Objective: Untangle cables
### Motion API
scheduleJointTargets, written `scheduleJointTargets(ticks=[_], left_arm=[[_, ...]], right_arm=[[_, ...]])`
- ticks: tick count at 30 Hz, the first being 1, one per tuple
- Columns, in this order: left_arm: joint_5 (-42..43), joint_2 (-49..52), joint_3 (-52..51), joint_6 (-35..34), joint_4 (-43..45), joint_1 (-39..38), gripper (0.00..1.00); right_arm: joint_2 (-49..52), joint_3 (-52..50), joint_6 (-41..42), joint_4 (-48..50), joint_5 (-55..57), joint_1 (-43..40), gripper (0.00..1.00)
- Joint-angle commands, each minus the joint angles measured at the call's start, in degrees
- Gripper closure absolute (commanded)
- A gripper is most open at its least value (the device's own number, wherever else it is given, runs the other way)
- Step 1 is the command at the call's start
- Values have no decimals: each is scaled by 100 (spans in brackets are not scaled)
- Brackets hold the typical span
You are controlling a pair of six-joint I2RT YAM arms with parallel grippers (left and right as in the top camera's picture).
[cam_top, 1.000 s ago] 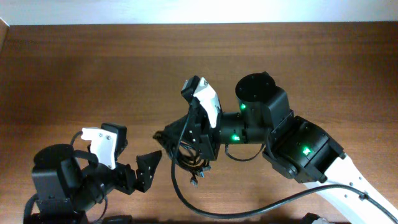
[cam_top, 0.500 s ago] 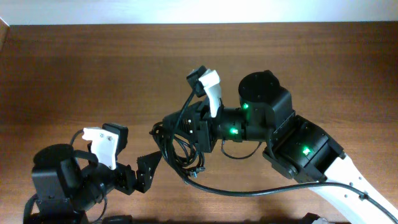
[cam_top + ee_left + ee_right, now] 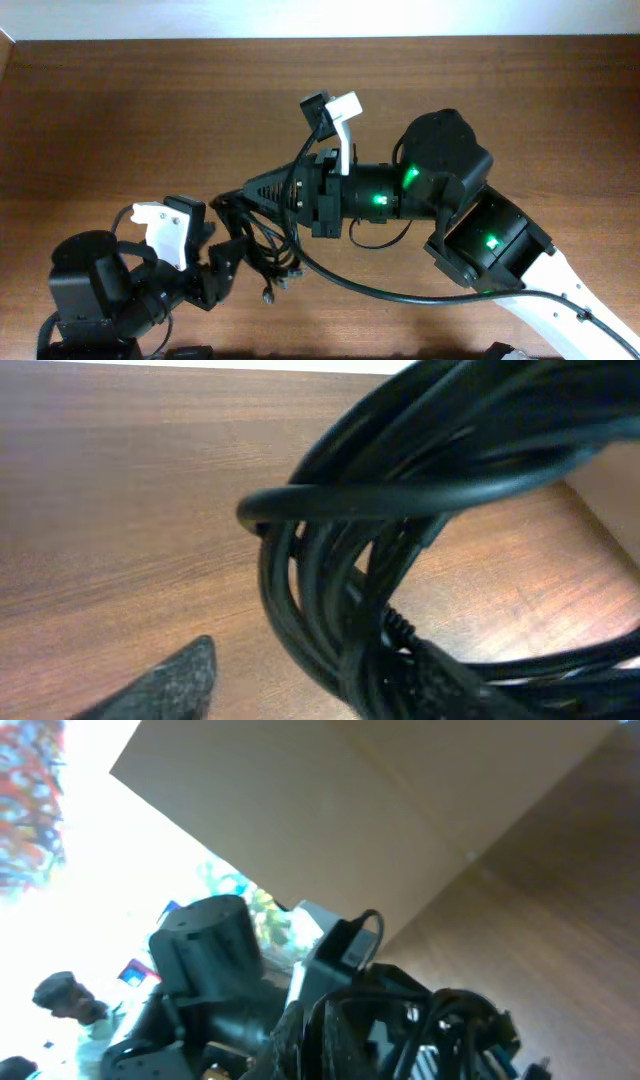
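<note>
black cables (image 3: pixel 264 248), thin glossy cords, tangled overlapping loops, ends hanging loose

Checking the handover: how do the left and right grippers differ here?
The right gripper is shut on the cables; the left gripper has its jaws apart around them, not yet clamped. The right gripper reaches in from the right side; the left gripper from the left. Both are at the cables.

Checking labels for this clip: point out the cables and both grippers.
cables (image 3: pixel 256 233), overhead, upper part of the looped bundle
left gripper (image 3: pixel 212 245), overhead, midway between fingertips
right gripper (image 3: pixel 240 195), overhead, midway between fingertips
</note>
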Motion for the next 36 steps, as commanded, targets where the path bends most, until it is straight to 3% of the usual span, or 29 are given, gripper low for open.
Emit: scheduleJointTargets(ticks=[1,2,3,5,11,19,23,30,32,34,35,36], left_arm=[[2,-22,55,20,15,-7,87],[0,-22,55,20,11,-7,95],[2,-22,55,20,11,-7,96],[2,-22,55,17,9,-7,96],[-2,-22,55,-111,7,-7,92],[-48,-22,55,-109,-13,-7,89],[-46,-22,55,-109,-15,-7,88],[-48,-22,55,-109,-13,-7,87],[-48,-22,55,-109,-13,-7,86],[-46,-22,55,-109,-13,-7,80],[-46,-22,55,-109,-13,-7,69],[-44,-22,55,-109,-20,-7,45]], right_arm=[[-66,136,315,87,-297,46,96],[-59,136,313,85,-295,46,96],[-48,133,313,72,-282,46,96],[-20,129,13,15,-278,39,96],[157,129,-1139,-1777,249,35,96],[166,129,-1694,-3654,3456,35,96],[166,129,-1906,-4118,4249,35,96],[166,129,-1904,-5289,7438,35,96],[166,129,-1904,-5407,7849,35,96],[166,129,-1902,-5394,7809,37,96],[166,129,-1902,-5392,7809,35,96],[166,129,-1902,-5368,7807,37,96]])
